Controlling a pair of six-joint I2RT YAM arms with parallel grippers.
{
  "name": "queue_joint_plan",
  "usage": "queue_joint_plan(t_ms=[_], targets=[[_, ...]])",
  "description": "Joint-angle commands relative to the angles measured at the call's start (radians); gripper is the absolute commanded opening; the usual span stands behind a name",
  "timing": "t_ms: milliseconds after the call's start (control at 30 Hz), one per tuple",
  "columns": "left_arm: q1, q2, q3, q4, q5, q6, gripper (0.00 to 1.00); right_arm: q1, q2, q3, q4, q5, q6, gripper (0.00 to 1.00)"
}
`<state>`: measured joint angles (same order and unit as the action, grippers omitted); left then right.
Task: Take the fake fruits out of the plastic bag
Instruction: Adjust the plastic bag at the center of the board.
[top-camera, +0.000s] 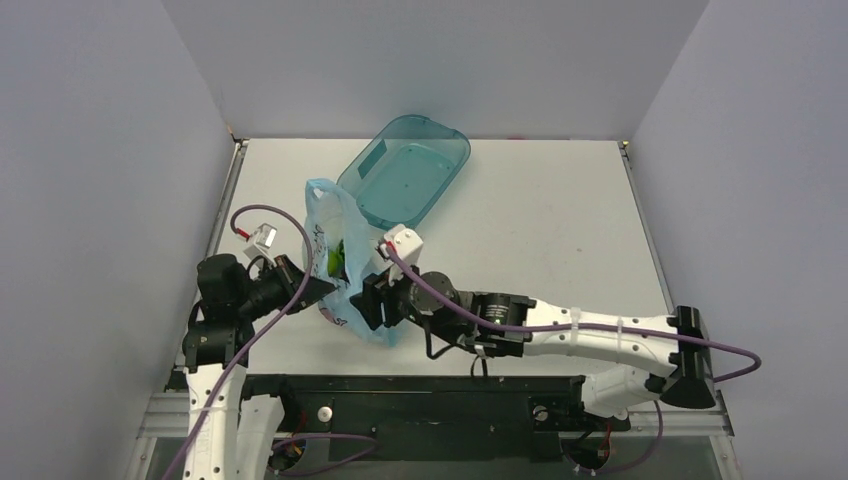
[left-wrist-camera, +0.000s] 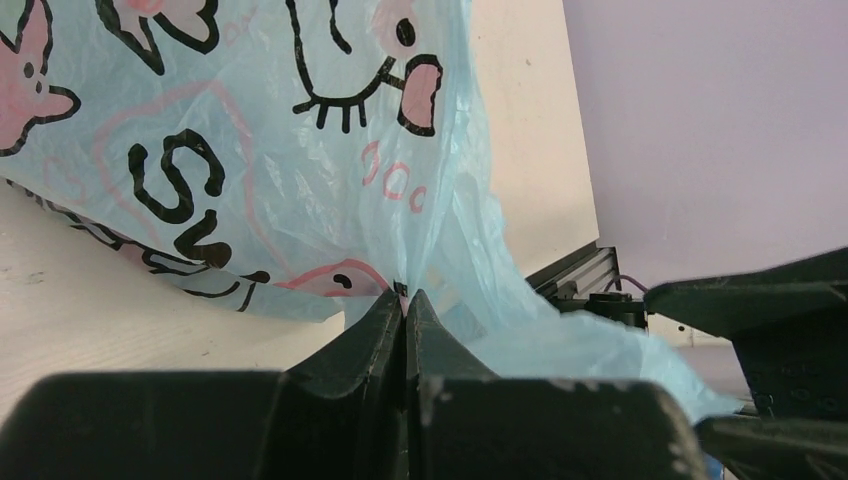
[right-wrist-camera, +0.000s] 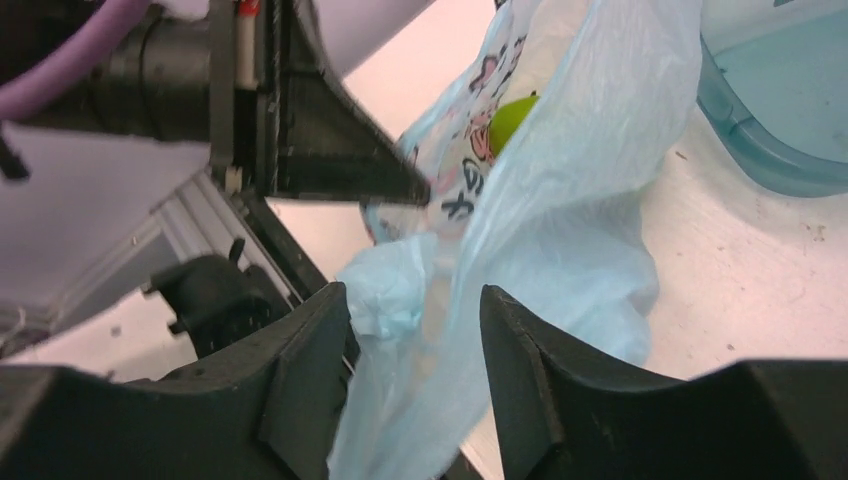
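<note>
The light blue plastic bag with pink and dark cartoon print stands between my two grippers. My left gripper is shut on a fold of the bag, the film pinched at its fingertips. My right gripper is open, and a loose part of the bag hangs between its jaws. A green round fruit shows inside the bag, and green also shows through the bag from above. The dark red grapes and the second green fruit are hidden.
A rigid teal transparent tub lies tilted just behind the bag, and its rim shows in the right wrist view. Grey walls close in the white table on three sides. The black rail runs along the near edge.
</note>
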<state>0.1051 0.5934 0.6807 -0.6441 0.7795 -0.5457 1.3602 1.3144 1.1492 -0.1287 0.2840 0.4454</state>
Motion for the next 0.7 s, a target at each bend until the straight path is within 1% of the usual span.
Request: queue_joint_plan(t_ms=[0,33,133,233,267,333,367,400,433,467,567,667], targets=[[0.003,0.001,0.073,-0.058,-0.038,0.054,0.00,-0.040,0.126,0.143,0.024,-0.004,0.041,0.45],[0.003,0.001,0.075,-0.067,-0.043,0.058,0.00,-0.044,0.168,0.164,0.028,-0.012,0.037,0.42],[0.002,-0.006,0.072,-0.071,-0.057,0.065,0.00,-0.045,0.232,0.225,0.033,-0.023,0.032,0.39],[0.003,-0.017,0.073,-0.089,-0.093,0.067,0.00,-0.045,0.284,0.231,0.037,-0.046,0.010,0.30],[0.003,-0.023,0.077,-0.093,-0.118,0.066,0.00,-0.044,0.288,0.209,0.042,-0.049,0.005,0.27],[0.004,-0.030,0.087,-0.102,-0.152,0.062,0.00,-0.040,0.293,0.144,0.076,-0.057,0.015,0.16],[0.003,-0.032,0.091,-0.102,-0.161,0.059,0.00,-0.040,0.294,0.113,0.094,-0.065,0.023,0.12],[0.003,-0.037,0.101,-0.109,-0.186,0.057,0.00,-0.039,0.294,0.044,0.136,-0.069,0.037,0.04],[0.003,-0.041,0.106,-0.116,-0.220,0.055,0.00,-0.040,0.302,0.011,0.157,-0.077,0.050,0.01],[0.002,-0.045,0.117,-0.135,-0.238,0.054,0.00,-0.036,0.313,-0.055,0.197,-0.080,0.073,0.00],[0.002,-0.050,0.133,-0.182,-0.325,0.065,0.00,-0.006,0.338,-0.190,0.244,-0.078,0.097,0.00],[0.003,-0.054,0.140,-0.248,-0.383,0.080,0.00,0.045,0.334,-0.230,0.223,-0.043,0.110,0.00]])
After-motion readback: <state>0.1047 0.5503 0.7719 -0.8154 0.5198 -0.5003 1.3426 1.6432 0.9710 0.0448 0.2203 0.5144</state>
